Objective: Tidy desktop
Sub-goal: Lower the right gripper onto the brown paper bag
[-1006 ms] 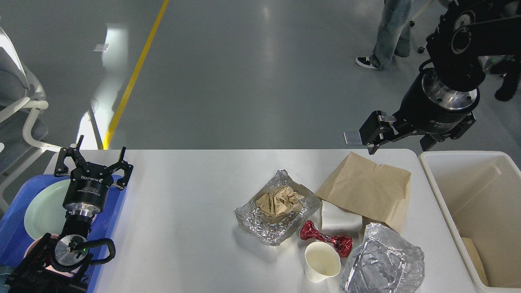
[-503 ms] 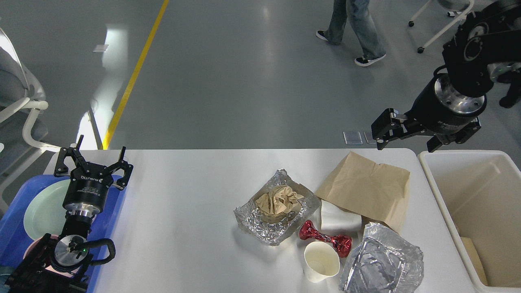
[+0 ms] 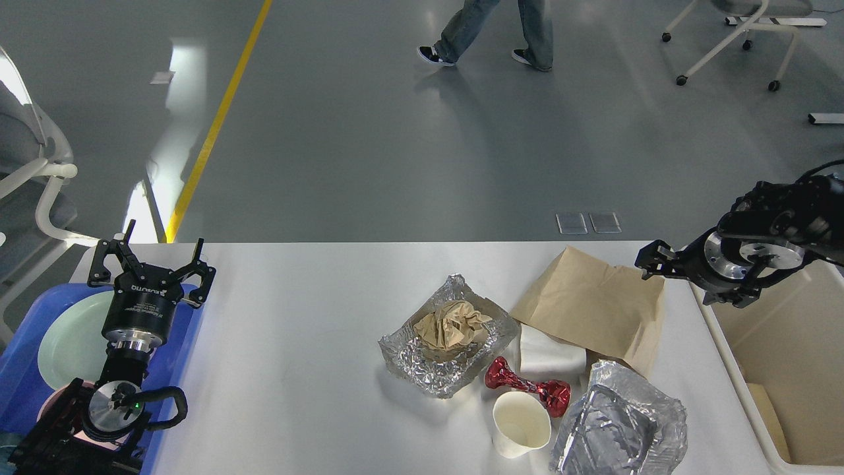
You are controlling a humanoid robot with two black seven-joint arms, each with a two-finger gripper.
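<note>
Step in hand, I judge: right gripper (image 3: 653, 262) to take the paper bag (image 3: 597, 305) on the desktop (image 3: 297, 343) and drop it in the bin (image 3: 778, 356). Best pinch the bag's free edge, lift clear of the foil. Right fingers: spread wide, nothing held. Left gripper (image 3: 151, 260) spread wide, empty, above the tray (image 3: 16, 369).

The left arm is coming in from the lower left corner, its wrist pointing away from the viewer. The left gripper (image 3: 153, 258) is standing at the arm's far end with its two fingers spread wide apart, holding nothing. The right arm is reaching in from the right edge, its silver wrist ring facing the viewer. The right gripper (image 3: 654, 258) is pointing leftward, seen small and dark, with its two fingers spread wide apart.
</note>
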